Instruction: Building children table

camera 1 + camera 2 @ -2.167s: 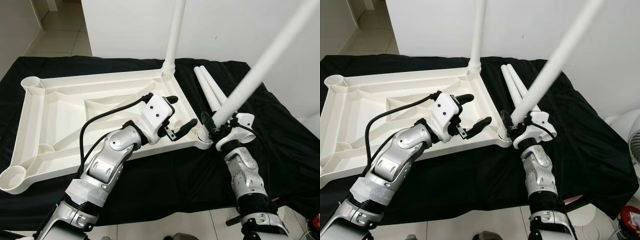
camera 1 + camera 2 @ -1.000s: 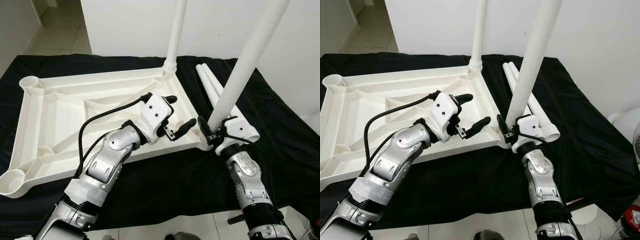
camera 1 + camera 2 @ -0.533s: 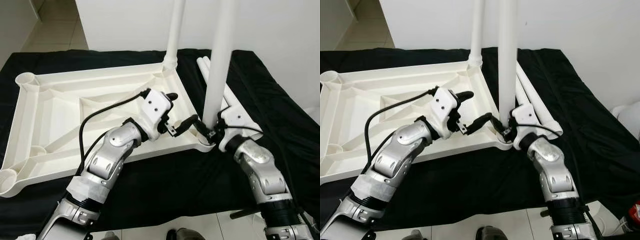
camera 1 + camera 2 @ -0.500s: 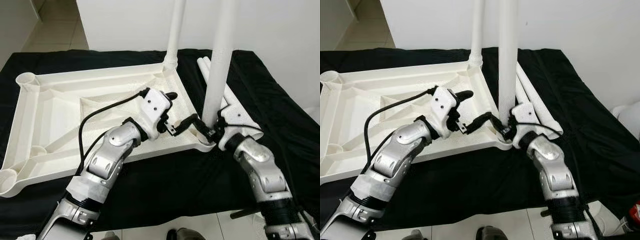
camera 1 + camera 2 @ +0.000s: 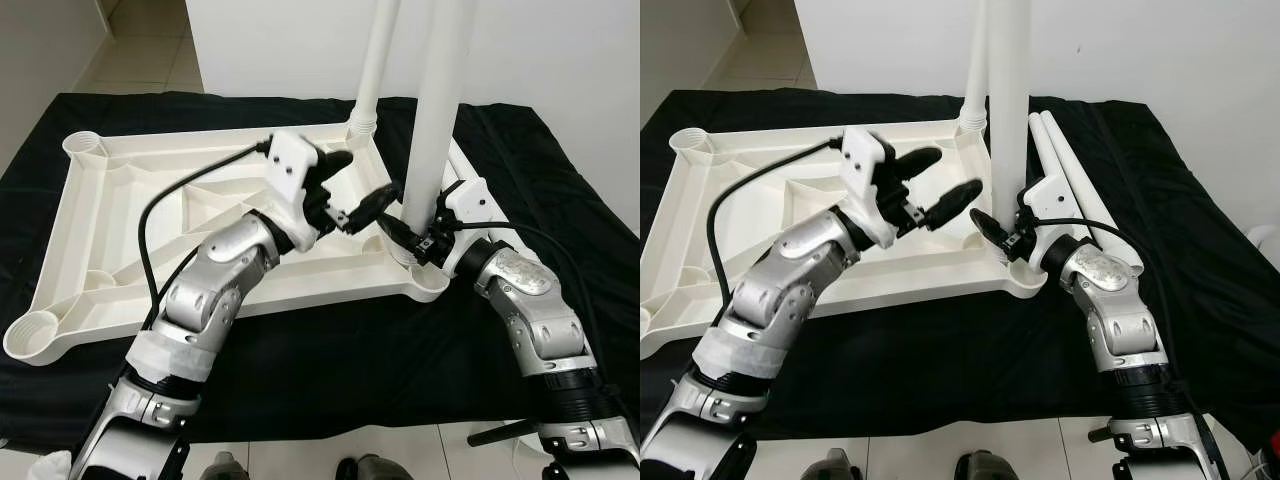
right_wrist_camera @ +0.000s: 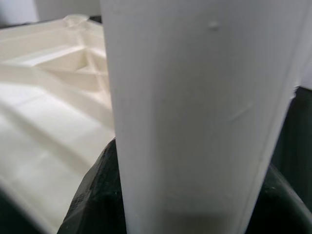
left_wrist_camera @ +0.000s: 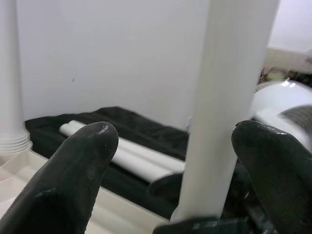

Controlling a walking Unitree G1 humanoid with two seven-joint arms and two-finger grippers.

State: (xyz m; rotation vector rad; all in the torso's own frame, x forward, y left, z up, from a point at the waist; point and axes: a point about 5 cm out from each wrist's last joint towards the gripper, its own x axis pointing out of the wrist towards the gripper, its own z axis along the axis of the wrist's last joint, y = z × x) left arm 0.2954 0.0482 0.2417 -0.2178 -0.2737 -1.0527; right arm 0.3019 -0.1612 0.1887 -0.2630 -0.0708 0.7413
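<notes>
Now upright, the white leg [image 5: 432, 110], swung up from its earlier slant, stood in the tabletop's [image 5: 130, 230] near right corner socket, clenched by the right end effector [image 5: 418, 243]. The left end effector [image 5: 352, 195] hovered released beside it, so seating looked nearly done.

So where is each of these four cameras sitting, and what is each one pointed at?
Left eye view: on the head, looking down at the upturned tabletop on black cloth; both silver arms show.
Right eye view: the head's other eye, same scene, with two spare legs lying on the cloth.
Left wrist view: along the open left gripper, facing the held leg.
Right wrist view: close up against that leg, right gripper clamped on it.
Shared: the held leg, in every view.
</notes>
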